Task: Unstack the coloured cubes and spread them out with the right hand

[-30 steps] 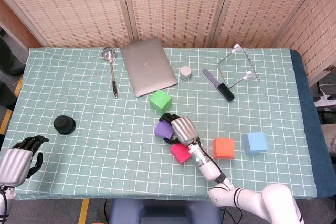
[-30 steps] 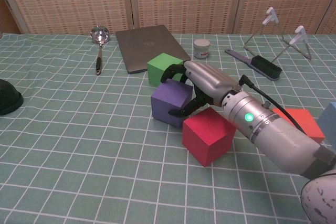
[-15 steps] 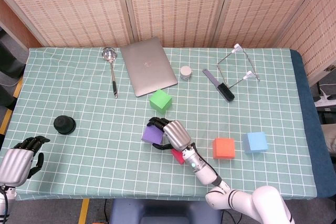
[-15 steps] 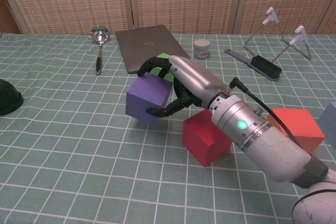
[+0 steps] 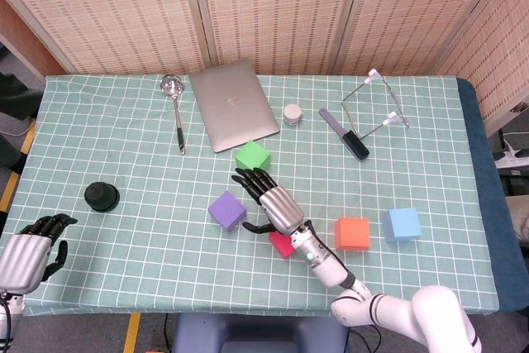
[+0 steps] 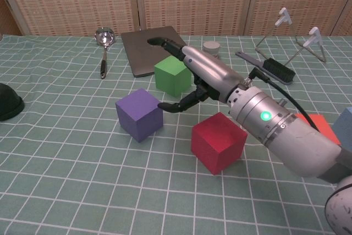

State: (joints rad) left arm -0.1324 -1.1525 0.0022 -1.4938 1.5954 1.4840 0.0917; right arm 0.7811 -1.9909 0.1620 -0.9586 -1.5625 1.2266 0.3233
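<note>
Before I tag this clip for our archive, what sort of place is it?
Probably an indoor robot demo or lab table: a green checked tablecloth, woven folding screens behind, and odd props like a closed laptop, ladle and coloured cubes.

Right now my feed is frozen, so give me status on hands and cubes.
Right hand open, off the purple foam cube. Left hand idle at table edge. No cubes stacked. Nothing in the way.
</note>
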